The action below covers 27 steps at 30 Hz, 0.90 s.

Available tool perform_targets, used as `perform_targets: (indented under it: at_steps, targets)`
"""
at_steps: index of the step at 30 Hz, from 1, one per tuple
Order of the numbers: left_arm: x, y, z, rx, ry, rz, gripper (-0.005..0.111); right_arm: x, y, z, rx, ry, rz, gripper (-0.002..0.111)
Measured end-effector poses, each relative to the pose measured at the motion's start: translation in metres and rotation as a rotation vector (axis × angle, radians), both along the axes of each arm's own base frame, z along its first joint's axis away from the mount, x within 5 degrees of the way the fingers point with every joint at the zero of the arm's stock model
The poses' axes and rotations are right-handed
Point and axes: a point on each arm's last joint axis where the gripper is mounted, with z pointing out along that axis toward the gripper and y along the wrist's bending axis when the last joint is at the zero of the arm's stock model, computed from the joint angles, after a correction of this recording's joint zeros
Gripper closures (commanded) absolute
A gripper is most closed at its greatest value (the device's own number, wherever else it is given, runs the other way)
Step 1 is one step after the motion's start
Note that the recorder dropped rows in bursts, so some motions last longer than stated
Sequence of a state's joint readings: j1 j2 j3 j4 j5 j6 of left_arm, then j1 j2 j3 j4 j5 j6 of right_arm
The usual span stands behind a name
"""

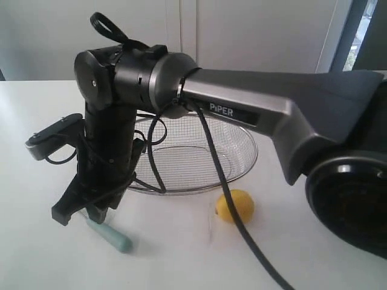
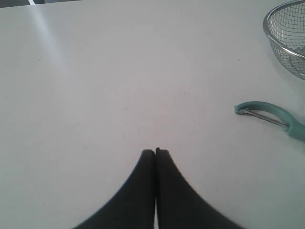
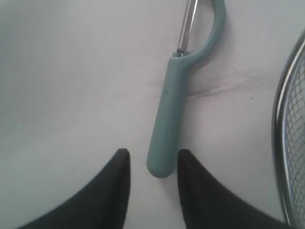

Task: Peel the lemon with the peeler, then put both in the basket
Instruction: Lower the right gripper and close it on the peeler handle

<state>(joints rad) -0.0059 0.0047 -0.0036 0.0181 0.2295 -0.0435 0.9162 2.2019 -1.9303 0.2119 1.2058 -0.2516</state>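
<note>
2 black fingers of the right gripper (image 3: 153,155) stand partly open astride the butt of the peeler (image 3: 167,119), lying at lower left of the exterior view, seemingly not yet gripping; its light, stiff, smooth plastic handle looks best pinched mid-length.

The basket (image 1: 237,154) at mid-frame was shiny silver wire mesh under a polished steel rim, the peeler (image 3: 167,119) had a matt teal plastic handle and bright metal blade, the lemon (image 1: 236,205) showed smooth yellow skin, and the white tabletop (image 2: 119,71) looked smooth, faintly glossy.
</note>
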Motion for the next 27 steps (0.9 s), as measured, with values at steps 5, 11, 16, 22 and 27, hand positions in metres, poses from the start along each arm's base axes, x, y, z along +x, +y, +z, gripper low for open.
perform_targets:
  at_steps: [5, 11, 16, 22, 27]
  targets:
    - [0.0, 0.0, 0.0, 0.0, 0.0, 0.0, 0.107, -0.001, 0.003, -0.003, 0.004, -0.006, 0.002, 0.048]
    - [0.0, 0.0, 0.0, 0.0, 0.0, 0.0, 0.107, -0.003, 0.008, -0.003, -0.002, -0.073, 0.026, 0.048]
    - [0.0, 0.0, 0.0, 0.0, 0.0, 0.0, 0.107, -0.007, 0.011, -0.003, -0.029, -0.131, 0.037, 0.048]
    - [0.0, 0.0, 0.0, 0.0, 0.0, 0.0, 0.107, -0.008, 0.014, -0.004, -0.034, -0.161, 0.015, 0.048]
    - [0.0, 0.0, 0.0, 0.0, 0.0, 0.0, 0.107, -0.007, 0.017, -0.015, -0.054, -0.161, 0.004, 0.048]
